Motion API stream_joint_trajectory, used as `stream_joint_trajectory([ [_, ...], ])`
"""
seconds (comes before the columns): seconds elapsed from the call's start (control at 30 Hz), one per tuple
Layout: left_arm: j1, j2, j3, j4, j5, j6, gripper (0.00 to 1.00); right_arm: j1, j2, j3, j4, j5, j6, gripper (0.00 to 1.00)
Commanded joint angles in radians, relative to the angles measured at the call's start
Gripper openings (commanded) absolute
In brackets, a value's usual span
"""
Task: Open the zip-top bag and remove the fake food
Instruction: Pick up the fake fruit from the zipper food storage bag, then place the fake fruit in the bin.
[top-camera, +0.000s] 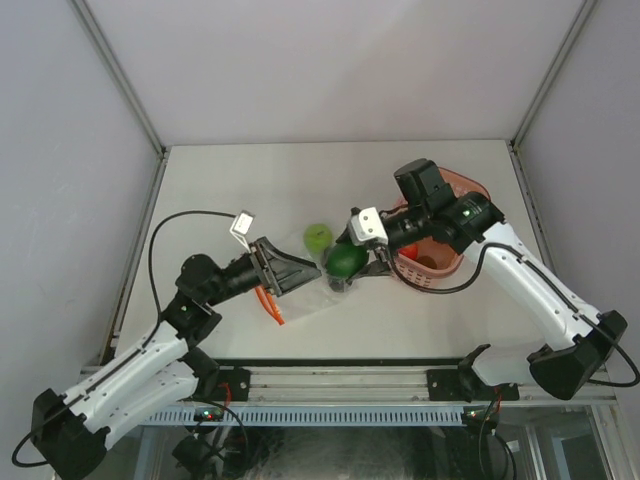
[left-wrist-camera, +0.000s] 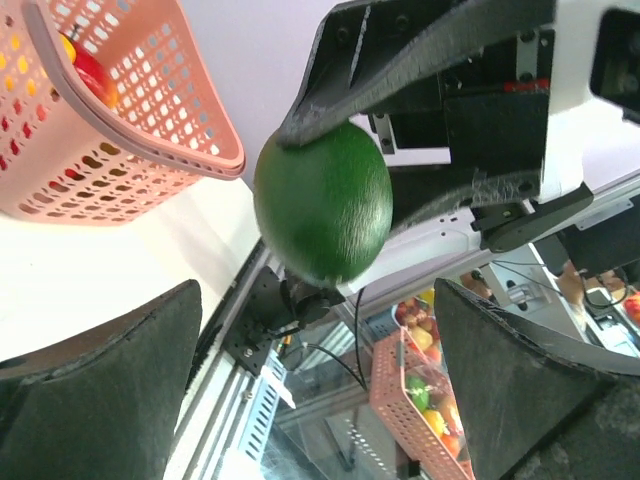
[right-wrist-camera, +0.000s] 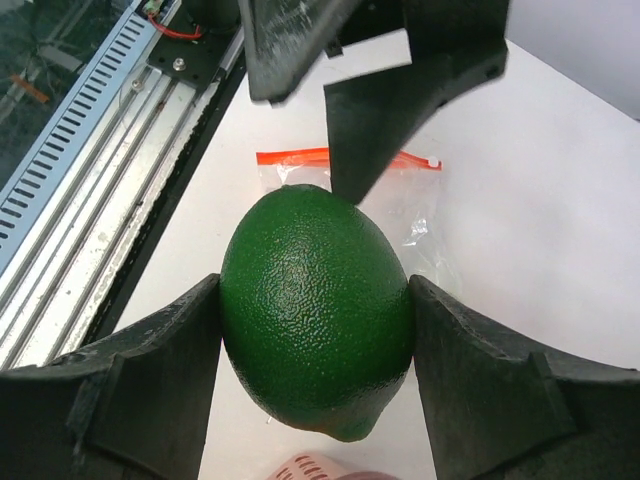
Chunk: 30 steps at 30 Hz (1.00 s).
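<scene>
A: What is the right gripper (right-wrist-camera: 318, 292) doing?
B: It is clamping the dark green fruit (right-wrist-camera: 315, 350) between both fingers, holding it off the table (right-wrist-camera: 560, 170).
A: And the left gripper (left-wrist-camera: 315, 300)?
B: It is facing that fruit with its jaws spread wide, gripping nothing.
A: Where is the zip-top bag (right-wrist-camera: 425, 215) lying?
B: Flat on the table under the grippers, with a light green fruit (top-camera: 318, 237) sitting near it. The pink basket (left-wrist-camera: 150, 150) is standing to the right.

**A White Table Inside Pale Walls**

We see a white table (top-camera: 250, 180) boxed in by pale grey walls (top-camera: 330, 60). Metal struts (top-camera: 120, 75) rise from its back corners. Soft, even light falls across it, and a slotted rail (top-camera: 330, 412) runs along its near edge.
</scene>
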Motion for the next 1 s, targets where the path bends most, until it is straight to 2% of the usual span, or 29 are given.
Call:
stream_joint_trajectory([
  [0.0,0.02,-0.084,-0.057,0.057,-0.092,0.067,1.0,-0.077,-0.053,-0.02,0.044,-0.128,0.067,0.12],
  [0.27,0.098,-0.299,-0.168,-0.016,-0.26,0.104,1.0,-0.353,-0.102,-0.062,0.134,-0.257,0.274,0.1],
  [0.47,0.108,-0.479,-0.159,-0.318,-0.432,0.224,1.0,-0.617,-0.138,-0.145,0.211,-0.246,0.475,0.07],
  [0.57,0.108,-0.51,-0.129,-0.492,-0.51,0.281,1.0,-0.723,-0.125,-0.157,0.194,-0.171,0.542,0.06],
  [0.67,0.109,-0.503,-0.089,-0.649,-0.567,0.331,1.0,-0.774,-0.107,-0.161,0.159,-0.062,0.571,0.06],
  [0.8,0.108,-0.477,-0.05,-0.778,-0.621,0.37,1.0,-0.778,-0.1,-0.186,0.16,0.085,0.628,0.05],
  [0.97,0.109,-0.46,-0.018,-0.854,-0.669,0.414,1.0,-0.77,-0.1,-0.218,0.18,0.26,0.704,0.05],
])
